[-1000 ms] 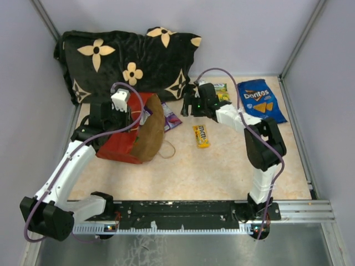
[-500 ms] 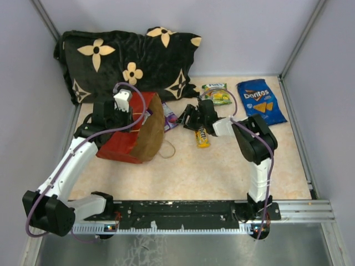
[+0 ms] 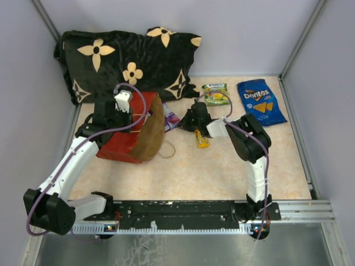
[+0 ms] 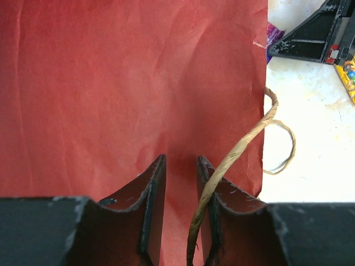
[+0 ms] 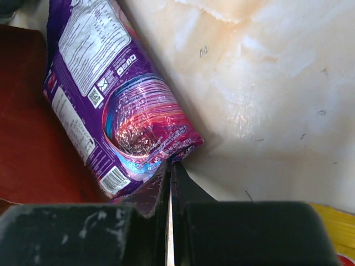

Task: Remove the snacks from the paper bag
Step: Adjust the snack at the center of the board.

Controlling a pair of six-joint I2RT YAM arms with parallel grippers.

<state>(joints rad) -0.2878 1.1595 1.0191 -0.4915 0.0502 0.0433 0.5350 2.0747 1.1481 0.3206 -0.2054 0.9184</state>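
Observation:
The red paper bag (image 3: 125,145) lies on its side, its brown mouth facing right. My left gripper (image 3: 123,112) sits on its upper wall. In the left wrist view its fingers (image 4: 152,188) stand a narrow gap apart on the red paper (image 4: 111,83), and a tan cord handle (image 4: 244,144) runs along the right finger. A purple candy pouch (image 3: 171,118) lies beside the bag. My right gripper (image 3: 188,123) is shut, its tips (image 5: 170,164) at the pouch's sealed corner (image 5: 111,94). A yellow M&M's packet (image 3: 201,138), a green pouch (image 3: 216,94) and a blue Doritos bag (image 3: 260,101) lie on the table.
A black flower-patterned pillow (image 3: 127,61) leans against the back wall behind the bag. Grey walls close in the tabletop on the left, back and right. The second cord loop (image 3: 166,149) lies on the table by the bag's mouth.
My right gripper left the green pouch at the back, swung left and down to the purple pouch, and shut. The left arm and the bag have barely moved.

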